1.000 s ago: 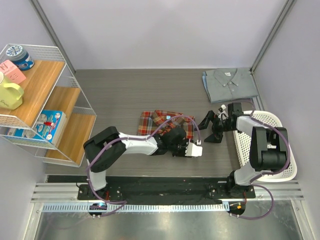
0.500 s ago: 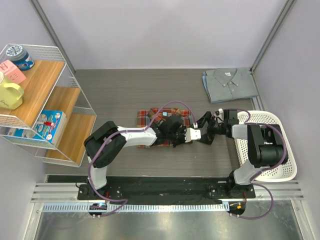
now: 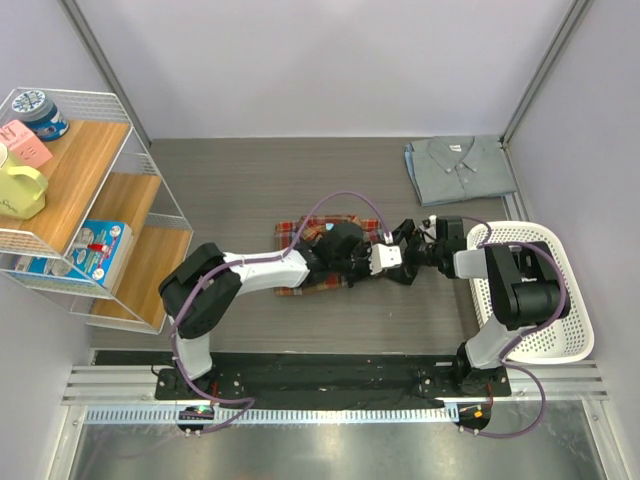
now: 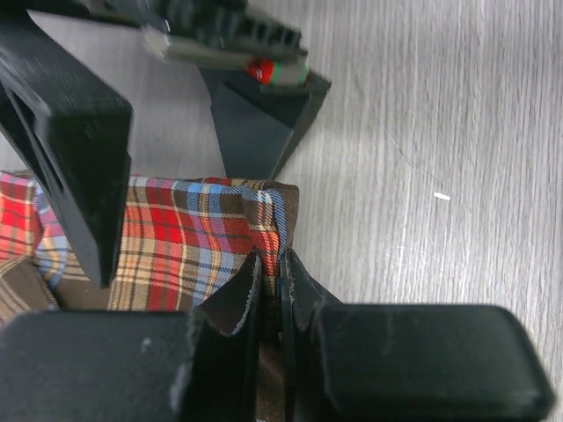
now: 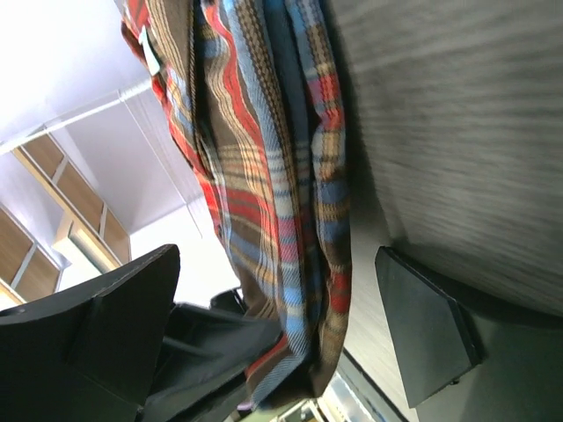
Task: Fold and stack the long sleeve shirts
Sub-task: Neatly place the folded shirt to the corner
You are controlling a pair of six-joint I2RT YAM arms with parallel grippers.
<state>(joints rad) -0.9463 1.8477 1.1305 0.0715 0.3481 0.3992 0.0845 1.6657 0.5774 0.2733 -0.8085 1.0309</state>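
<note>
Plaid shirt (image 4: 176, 237) lies bunched in the middle of the desk (image 3: 250, 190); grey-blue shirt (image 3: 460, 168) sits folded at the far right corner. Left claw (image 4: 268, 264) is pinched narrow on the plaid's right edge, cloth between its pads. Right claw (image 5: 273, 325) gapes wide, straddling that same edge and gripping nothing. Judgement: it should close on all layers just beside the pinch before any lift, so the fold carries level.
</note>
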